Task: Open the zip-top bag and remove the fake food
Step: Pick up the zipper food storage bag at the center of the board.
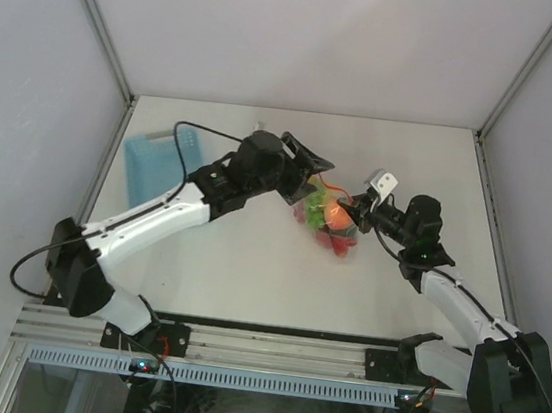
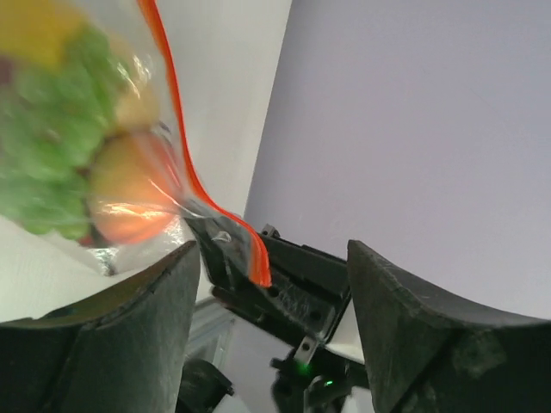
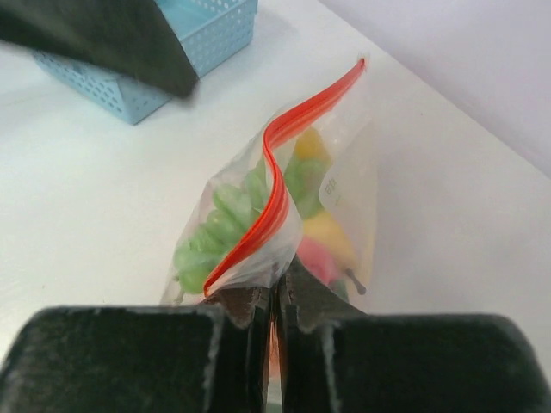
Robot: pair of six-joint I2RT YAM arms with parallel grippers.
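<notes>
The zip-top bag (image 1: 327,218) is held up mid-table, clear, with fake food inside: green grapes (image 3: 215,228), a yellow piece (image 3: 331,232), a red piece (image 3: 312,258) and an orange piece (image 1: 337,217). My right gripper (image 1: 354,211) is shut (image 3: 275,288) on one end of the red-orange zip strip (image 3: 280,194). The strip looks closed. A white label patch (image 3: 336,185) shows on the bag. My left gripper (image 1: 312,178) is open (image 2: 274,249) just left of the bag (image 2: 129,103), with the strip's held end (image 2: 256,267) beyond its jaws, not touching.
A light-blue slotted basket (image 1: 155,167) stands at the left of the table, also in the right wrist view (image 3: 198,34). Grey walls enclose the table on three sides. The two grippers are close together over the bag.
</notes>
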